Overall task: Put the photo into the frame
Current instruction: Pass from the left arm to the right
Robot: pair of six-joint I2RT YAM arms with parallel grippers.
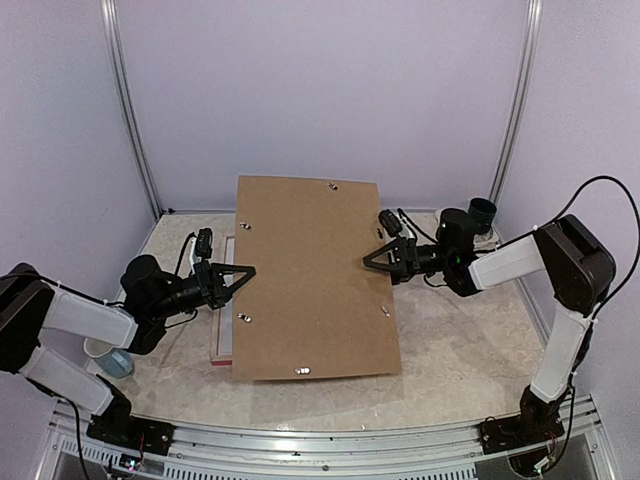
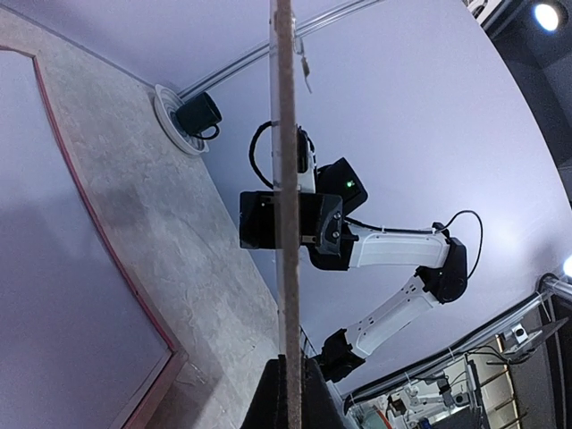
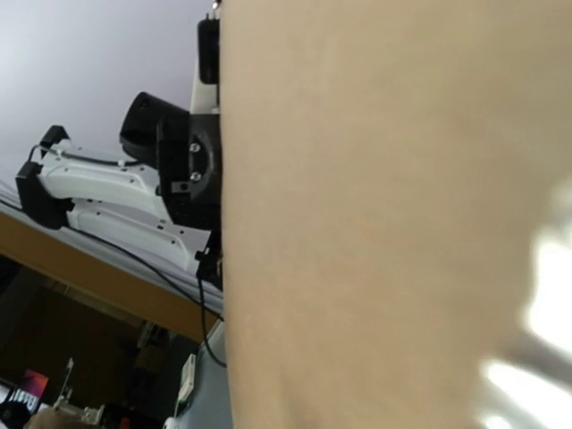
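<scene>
Brown backing board (image 1: 315,275) raised over pink-red frame (image 1: 218,357), clamped by left hand (image 1: 245,274), right hand (image 1: 370,258) at its right edge.

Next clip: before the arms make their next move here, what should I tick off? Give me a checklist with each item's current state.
1. Left gripper clamped on the brown rectangular backing board: ok, shut on its left edge.
2. Right gripper gripping the board's right edge: cannot tell; the fingertips are at the edge, but closure is not visible.
3. Board held off the pink-red wooden frame: ok at the left edge, per the left wrist view.
4. Frame opening unobstructed: cannot tell; the board covers most of it.
5. Photo located: cannot tell; no view shows it.
</scene>
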